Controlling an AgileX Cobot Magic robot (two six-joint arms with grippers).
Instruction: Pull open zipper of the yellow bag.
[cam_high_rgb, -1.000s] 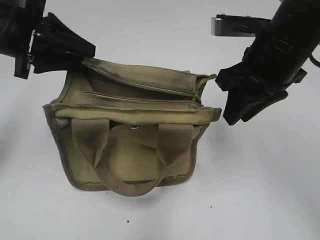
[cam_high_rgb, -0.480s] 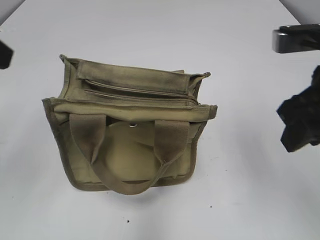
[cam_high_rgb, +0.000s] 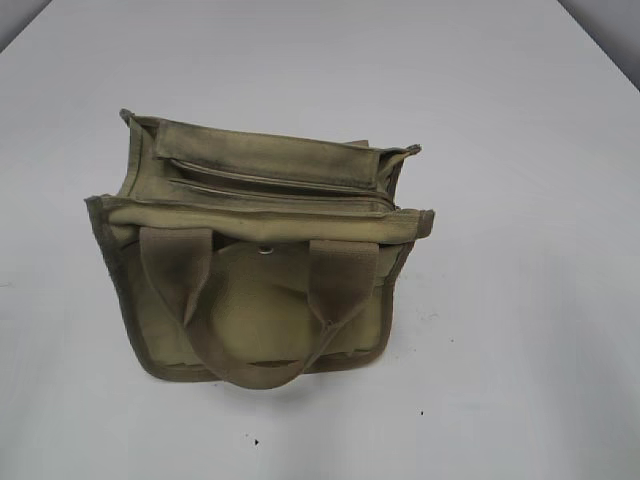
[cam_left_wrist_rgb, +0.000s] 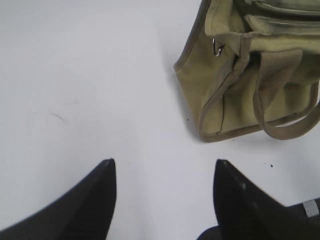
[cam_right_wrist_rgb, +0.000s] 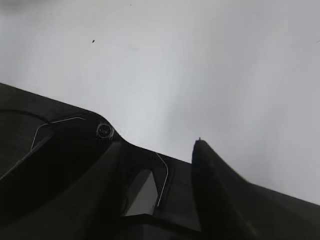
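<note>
No brand mark, label or lettering readable anywhere. Surface: plain white table, matte, a few dark specks. Left gripper low over bare table, black tapered fingers spread apart, holding nothing; yellow bag up and to its right, not touched. Right gripper over empty white surface, dark jaws parted, nothing between them. Bag near table centre: boxy olive canvas, darker bound edges, wide webbing handles drooped over front. Zipper runs along the top panel; pull tab not made out.
</note>
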